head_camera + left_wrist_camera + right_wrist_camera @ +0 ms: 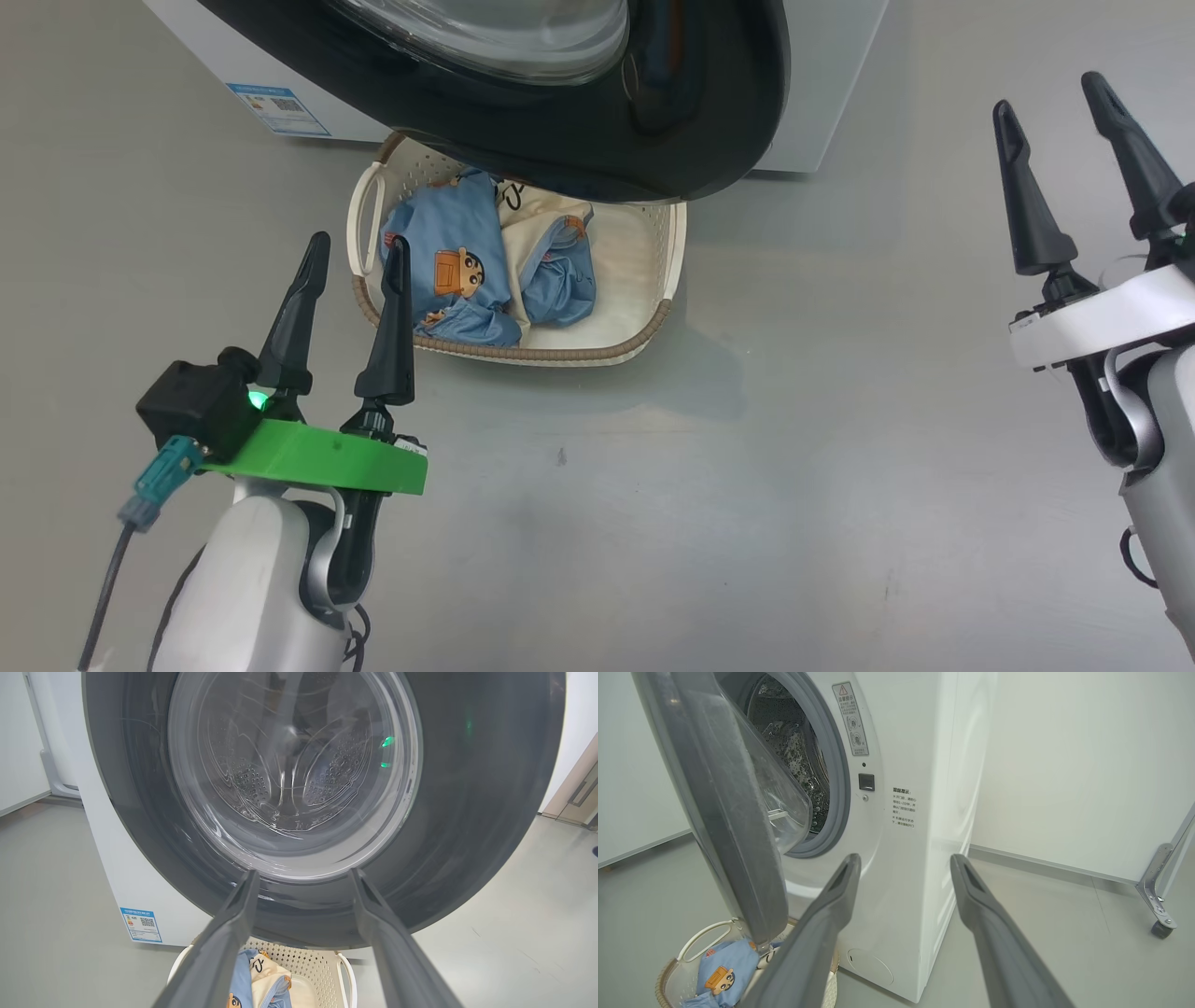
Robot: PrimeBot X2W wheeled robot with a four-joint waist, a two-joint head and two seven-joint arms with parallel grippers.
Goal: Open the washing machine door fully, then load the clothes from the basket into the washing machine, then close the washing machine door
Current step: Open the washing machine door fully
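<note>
Head view: I hold the left gripper (360,243), fingers apart and empty, near the basket's (644,345) left rim, ready for the clothes (457,271) inside; the door (560,140) overhangs the basket's far edge; the right gripper (1047,93), likewise spread, moves well apart at the floor's right side. Left wrist view: the door's glass faces me. Right wrist view: the door stands part-open off the machine (924,812); I judge full opening comes first.
</note>
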